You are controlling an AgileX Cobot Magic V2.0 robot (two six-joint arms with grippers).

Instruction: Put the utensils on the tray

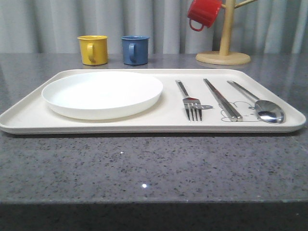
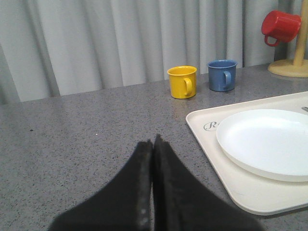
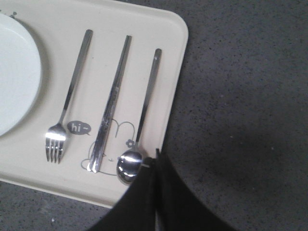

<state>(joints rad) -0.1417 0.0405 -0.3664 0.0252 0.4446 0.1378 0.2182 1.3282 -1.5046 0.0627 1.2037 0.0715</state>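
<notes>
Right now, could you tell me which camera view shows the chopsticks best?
The right wrist view: it looks down on the chopsticks, showing their full length between fork and spoon on the tray. The front view shows them foreshortened at a low angle.

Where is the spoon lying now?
In the front view the spoon lies on the tray's right end, just right of the chopsticks, bowl toward the camera.

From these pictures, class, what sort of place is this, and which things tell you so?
Probably a staged dining or kitchen counter: a tray laid with plate, fork, chopsticks and spoon on a grey speckled counter, mugs and a wooden mug tree behind, before a plain curtain.
</notes>
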